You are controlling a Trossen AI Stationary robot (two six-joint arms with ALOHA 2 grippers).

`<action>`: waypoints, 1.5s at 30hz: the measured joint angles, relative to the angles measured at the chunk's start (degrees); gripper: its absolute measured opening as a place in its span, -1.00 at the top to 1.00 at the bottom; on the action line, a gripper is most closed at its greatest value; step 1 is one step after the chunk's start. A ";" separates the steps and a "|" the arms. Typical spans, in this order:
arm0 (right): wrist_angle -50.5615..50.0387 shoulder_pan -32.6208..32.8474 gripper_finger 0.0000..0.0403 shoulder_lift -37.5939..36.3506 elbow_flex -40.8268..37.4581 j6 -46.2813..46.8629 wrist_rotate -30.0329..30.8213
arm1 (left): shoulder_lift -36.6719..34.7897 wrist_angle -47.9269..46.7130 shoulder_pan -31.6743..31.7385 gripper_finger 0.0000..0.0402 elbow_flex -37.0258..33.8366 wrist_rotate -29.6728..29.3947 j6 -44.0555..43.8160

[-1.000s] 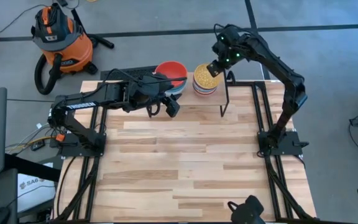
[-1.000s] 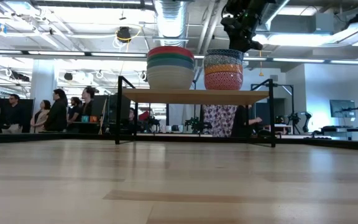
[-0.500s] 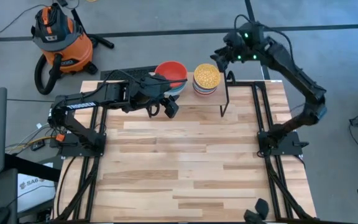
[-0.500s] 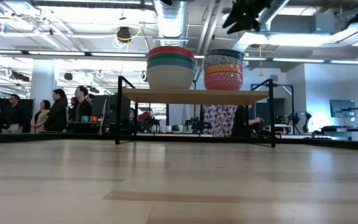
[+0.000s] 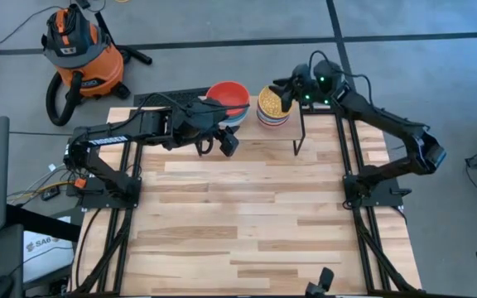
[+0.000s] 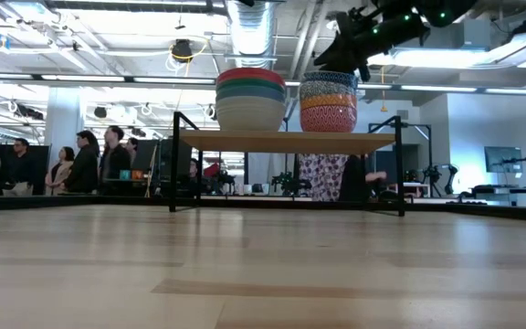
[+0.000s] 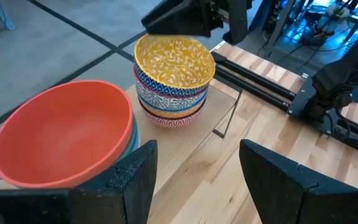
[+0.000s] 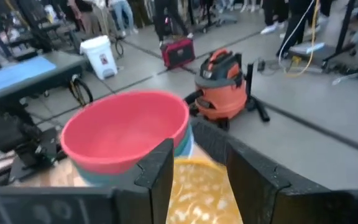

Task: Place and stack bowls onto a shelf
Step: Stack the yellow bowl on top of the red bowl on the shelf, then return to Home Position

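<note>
Shelf (image 5: pixel 301 124), tabletop's far edge: two bowl stacks, red-topped (image 5: pixel 228 97) and yellow-topped (image 5: pixel 275 103), all placed; right hand (image 5: pixel 286 88), lifted away half a second ago, is again lowered beside the yellow stack, open, empty; left hand (image 5: pixel 214 147) open, empty, waiting nearby.

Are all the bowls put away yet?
Nearly. Two stacks sit on the shelf: red-topped and yellow-topped. No bowls remain on the table. The right hand hovers empty above the yellow stack; the left hand waits, open. Little looks left.

Dark jointed arms (image 5: pixel 122 136), green lights glowing.
</note>
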 joint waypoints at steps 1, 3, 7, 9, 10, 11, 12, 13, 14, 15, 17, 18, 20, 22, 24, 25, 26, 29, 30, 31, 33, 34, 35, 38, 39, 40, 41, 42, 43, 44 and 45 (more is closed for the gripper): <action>0.61 0.09 0.16 -0.02 0.00 -0.10 0.16 | 0.00 -0.01 0.00 -0.05 0.00 0.00 -0.16; 1.78 0.07 0.16 -0.13 0.04 -0.31 0.63 | 0.01 -0.02 0.02 -0.05 0.00 0.00 -0.32; 1.64 -1.66 0.16 1.58 0.04 -0.68 0.52 | 0.01 0.02 0.38 -0.05 0.00 0.03 -0.69; 1.56 -2.20 0.16 2.70 0.04 -0.69 0.42 | 0.00 0.02 0.42 -0.05 0.00 0.01 -1.08; 1.57 -2.34 0.16 3.14 0.04 -0.70 0.11 | 0.00 0.02 0.44 -0.05 0.00 0.00 -1.10; 1.74 -2.54 0.16 3.63 0.04 -0.68 -0.34 | 0.00 0.02 0.44 -0.05 0.00 0.02 -1.11; 1.93 -2.53 0.16 4.04 0.04 -0.68 -0.55 | 0.00 0.02 0.42 -0.05 0.00 0.00 -1.11; 2.08 -2.49 0.16 4.39 0.04 -0.81 -0.59 | 0.02 0.02 0.42 -0.05 0.00 0.02 -1.11; 2.29 -2.37 0.16 4.74 0.04 -0.92 -0.67 | 0.01 0.02 0.42 -0.05 0.00 0.03 -1.14; 2.38 -2.32 0.16 5.04 0.04 -0.90 -0.78 | 0.00 0.02 0.39 -0.05 0.00 0.03 -1.25; 2.40 -2.32 0.16 5.57 0.04 -1.09 -0.92 | 0.00 0.02 0.39 -0.05 0.00 0.04 -1.75; 2.33 -2.34 0.16 5.64 0.04 -1.18 -0.94 | 0.00 0.02 0.39 -0.05 0.00 0.03 -1.96; 2.59 -2.61 0.16 5.52 0.02 -1.18 -0.99 | 0.02 0.00 0.39 -0.05 0.00 0.00 -2.08; 2.31 -2.75 0.16 4.85 0.02 -1.06 -1.68 | 0.02 0.00 0.39 -0.05 0.00 -0.17 -2.10; 2.25 -2.75 0.16 3.22 0.00 -0.59 -2.69 | -0.10 0.00 0.35 -0.05 0.00 -0.84 -2.10; 2.43 -2.75 0.16 2.05 0.00 -0.35 -2.89 | -0.14 0.03 0.20 -0.05 0.00 -1.20 -2.10; 2.61 -2.75 0.16 0.92 0.02 -0.21 -3.48 | -0.19 0.19 0.06 -0.05 0.00 -1.75 -2.03; 1.83 -2.46 0.16 -2.65 0.02 1.00 -5.42 | -0.99 1.45 -0.16 -0.05 -0.02 -2.69 -0.66; 1.78 -2.11 0.16 -3.92 0.02 1.72 -6.37 | -1.30 3.09 -0.37 -0.05 -0.02 -2.80 0.12; 1.78 -1.64 0.16 -5.27 0.02 2.48 -7.42 | -1.76 4.45 -0.41 -0.05 -0.02 -2.77 0.94; 0.81 -0.23 0.16 -8.06 0.02 3.76 -9.25 | -2.15 7.87 -0.86 -0.05 -0.02 -2.72 3.09; 0.12 0.74 0.17 -9.40 0.02 4.35 -10.11 | -2.25 10.38 -1.11 -0.05 0.00 -2.46 4.48; -0.69 2.04 0.17 -10.71 0.02 4.70 -10.58 | -2.49 11.83 -1.40 -0.05 0.00 -2.24 5.77; -3.08 7.56 0.21 -14.40 0.02 4.93 -10.77 | -2.64 17.22 -2.38 -0.02 0.02 -0.76 8.40; -4.10 9.61 0.23 -15.54 0.02 5.27 -10.51 | -2.66 17.79 -2.90 0.00 0.02 -0.66 8.80; -4.89 11.75 0.26 -16.52 0.02 5.70 -10.16 | -2.65 18.33 -3.49 0.03 0.01 -0.62 9.28; -5.16 13.85 0.29 -17.37 0.02 6.16 -9.99 | -2.60 19.16 -4.05 0.07 0.00 -0.66 9.72; -5.55 15.97 0.32 -18.17 0.02 6.39 -9.76 | -2.58 19.54 -4.73 0.12 0.00 -0.92 10.06; -6.21 18.26 0.36 -18.91 0.02 6.62 -8.89 | -2.58 19.83 -5.55 0.17 0.00 -1.26 10.30; -6.83 20.48 0.39 -19.55 0.02 6.67 -7.73 | -2.58 20.25 -6.28 0.23 0.00 -1.37 10.36; -7.43 22.54 0.42 -20.07 0.02 6.64 -6.41 | -2.58 20.43 -7.07 0.30 -0.02 -1.38 10.37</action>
